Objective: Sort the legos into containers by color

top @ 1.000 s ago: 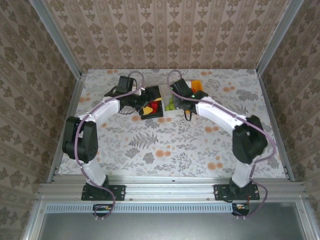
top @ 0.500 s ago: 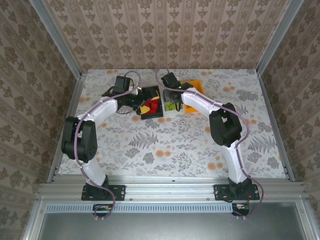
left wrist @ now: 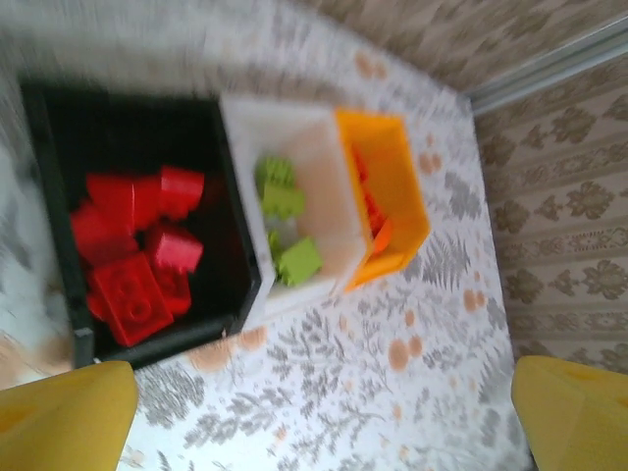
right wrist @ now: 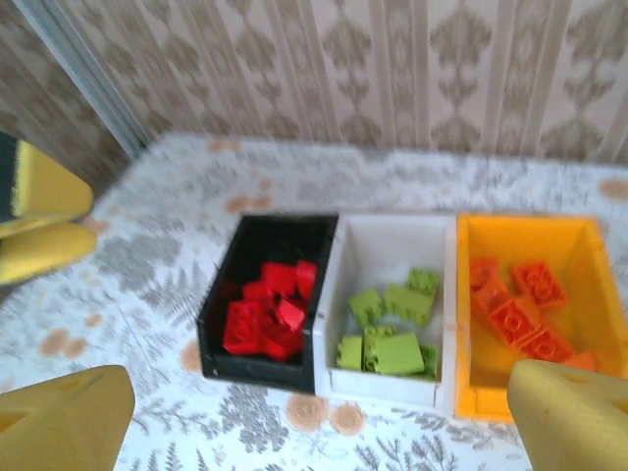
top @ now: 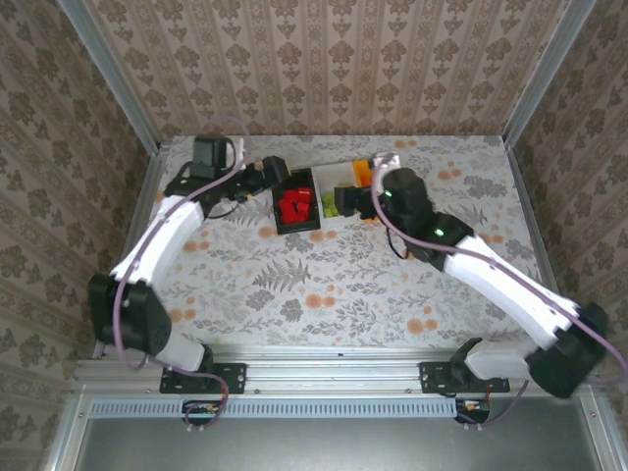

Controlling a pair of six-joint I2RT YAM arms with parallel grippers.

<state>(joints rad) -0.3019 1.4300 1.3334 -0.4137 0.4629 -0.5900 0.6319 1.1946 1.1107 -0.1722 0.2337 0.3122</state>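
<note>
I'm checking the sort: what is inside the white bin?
Several lime green bricks lie inside the white bin, with part of its floor bare. No other colour shows among them. Anything beneath the piled bricks is covered.

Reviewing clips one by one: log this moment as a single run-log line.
black bin: red legos | white bin: green legos | orange bin: orange legos | left tool: open, empty | right tool: open, empty

From high overhead at its near edge, the whole bench [top: 294,285] is looked down on. The joined bins [left wrist: 319,167] are shared by all views: seen steeply and close from the left wrist, obliquely toward the back wall [right wrist: 442,69] from the right.
</note>
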